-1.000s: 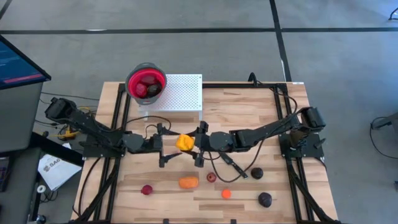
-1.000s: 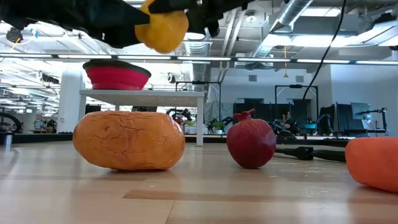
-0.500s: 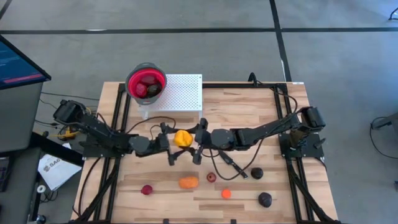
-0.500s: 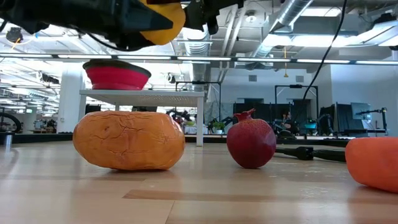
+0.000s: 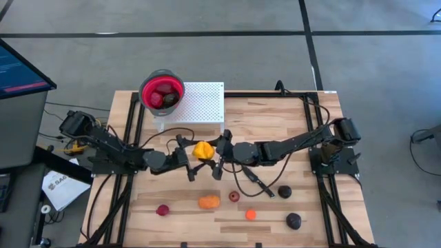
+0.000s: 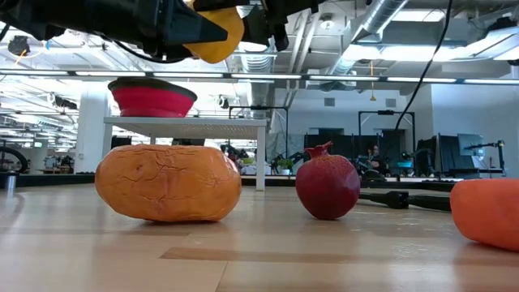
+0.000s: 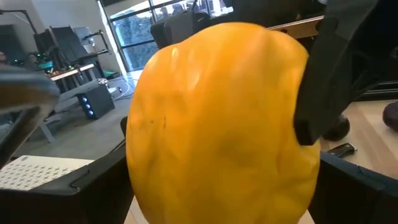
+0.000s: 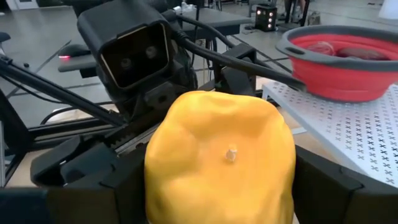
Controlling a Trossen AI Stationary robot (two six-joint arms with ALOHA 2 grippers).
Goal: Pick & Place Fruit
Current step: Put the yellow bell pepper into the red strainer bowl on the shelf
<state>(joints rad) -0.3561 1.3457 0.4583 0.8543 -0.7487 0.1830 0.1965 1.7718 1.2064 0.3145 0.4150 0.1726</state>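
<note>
At centre frame the right gripper (image 5: 219, 157) clamps the yellow fruit (image 5: 202, 151); the wide-open, empty left gripper (image 5: 187, 158) should close squarely before release.

Matt, dimpled yellow fruit (image 8: 219, 158); pale planked wood table (image 5: 275, 124).

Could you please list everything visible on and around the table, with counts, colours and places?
Yellow fruit: one, yellow, held in the air mid-table between both grippers.
Fruit on the table: six; dark red, orange oblong, dark red, small orange, two dark, along the near side.
Colander: one, red with grey rim, on the platform's left corner, with red and dark fruit inside.
Perforated platform: one, white, far side.
Knife: one, black, right of centre.
Left gripper: open around the yellow fruit.
Right gripper: shut on the yellow fruit.
</note>
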